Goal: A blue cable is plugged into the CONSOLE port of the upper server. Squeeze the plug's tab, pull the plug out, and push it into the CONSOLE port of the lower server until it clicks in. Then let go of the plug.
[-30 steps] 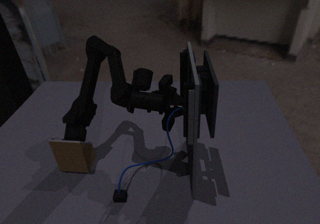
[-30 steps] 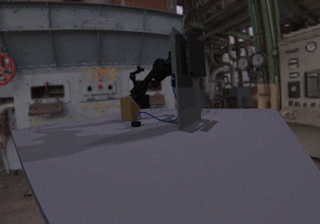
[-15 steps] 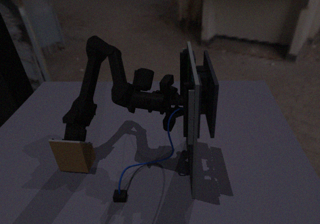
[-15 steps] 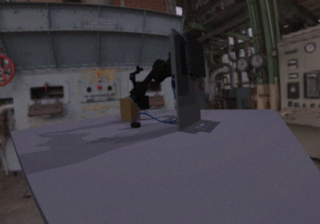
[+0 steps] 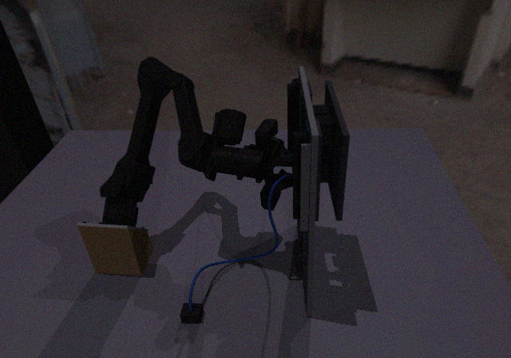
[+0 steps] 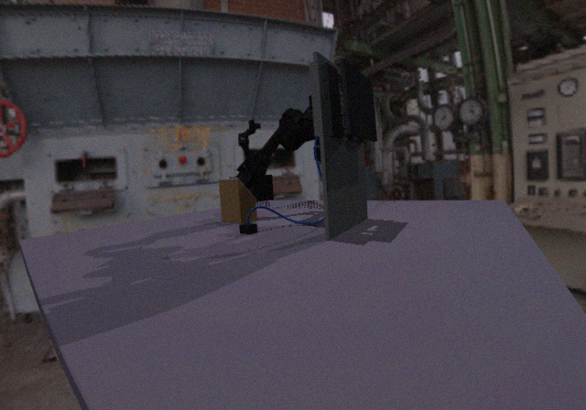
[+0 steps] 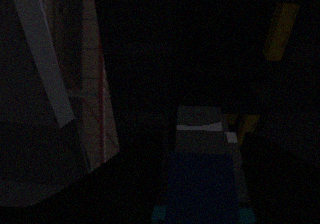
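The blue cable (image 5: 273, 226) (image 6: 284, 217) rises from a small black block (image 5: 192, 313) (image 6: 247, 229) to the gripper at the upright rack panel (image 5: 314, 156) (image 6: 345, 188). In the wrist view its plug shows as a pale grey body (image 7: 198, 140) with a blue boot (image 7: 202, 184). My gripper (image 5: 290, 167) (image 7: 203, 140) is at the panel's front side, slightly open around the blue boot, with cyan patches at both sides of the boot. The exterior view has the fingertips hidden behind the panel. The servers' faces and the CONSOLE ports are too dark and edge-on to tell which port the plug is at, or how deep it sits.
The arm's yellow-brown base block (image 5: 113, 250) (image 6: 232, 200) stands on the table (image 5: 396, 263) (image 6: 378, 325), left of the panel. Dark boxes (image 5: 336, 152) (image 6: 360, 102) stick out behind the panel. The cable sags low between the block and the panel. Yellow parts (image 7: 281, 31) show at the wrist view's right.
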Controlling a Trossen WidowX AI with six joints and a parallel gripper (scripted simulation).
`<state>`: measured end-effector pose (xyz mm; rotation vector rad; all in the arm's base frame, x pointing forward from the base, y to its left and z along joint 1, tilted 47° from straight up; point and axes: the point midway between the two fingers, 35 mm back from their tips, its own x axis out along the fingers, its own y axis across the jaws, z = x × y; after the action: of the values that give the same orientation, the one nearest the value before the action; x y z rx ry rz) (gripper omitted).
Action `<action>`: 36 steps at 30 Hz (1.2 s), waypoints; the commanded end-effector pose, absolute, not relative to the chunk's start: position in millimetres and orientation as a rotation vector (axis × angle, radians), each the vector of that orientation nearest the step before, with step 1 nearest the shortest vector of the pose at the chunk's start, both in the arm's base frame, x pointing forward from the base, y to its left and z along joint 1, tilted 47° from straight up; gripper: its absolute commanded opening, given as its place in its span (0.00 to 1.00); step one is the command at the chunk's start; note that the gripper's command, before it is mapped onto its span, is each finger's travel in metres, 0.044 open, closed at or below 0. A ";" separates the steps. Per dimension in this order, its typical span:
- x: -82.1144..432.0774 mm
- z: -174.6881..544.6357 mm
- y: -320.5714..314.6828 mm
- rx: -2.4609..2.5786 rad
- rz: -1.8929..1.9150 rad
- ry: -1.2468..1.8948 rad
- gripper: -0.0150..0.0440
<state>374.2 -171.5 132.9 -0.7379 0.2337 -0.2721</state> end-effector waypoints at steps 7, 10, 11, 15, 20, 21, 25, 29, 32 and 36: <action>373.7 132.7 -171.4 -0.738 -0.272 0.234 0.97; 370.1 132.5 -171.4 -0.738 -0.272 0.234 1.00; 369.7 133.1 -172.1 -0.738 -0.272 0.234 1.00; 366.8 136.8 -175.3 -0.738 -0.272 0.234 1.00; 363.9 137.9 -175.9 -0.738 -0.272 0.234 1.00; 363.2 138.4 -176.2 -0.738 -0.272 0.234 1.00; 360.7 139.7 -177.1 -0.738 -0.272 0.235 1.00; 358.2 141.0 -178.0 -0.738 -0.272 0.235 1.00; 356.6 141.9 -178.5 -0.738 -0.272 0.235 1.00; 354.1 143.2 -179.4 -0.738 -0.272 0.235 1.00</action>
<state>356.8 -179.9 144.1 -0.7352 0.2298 -0.2792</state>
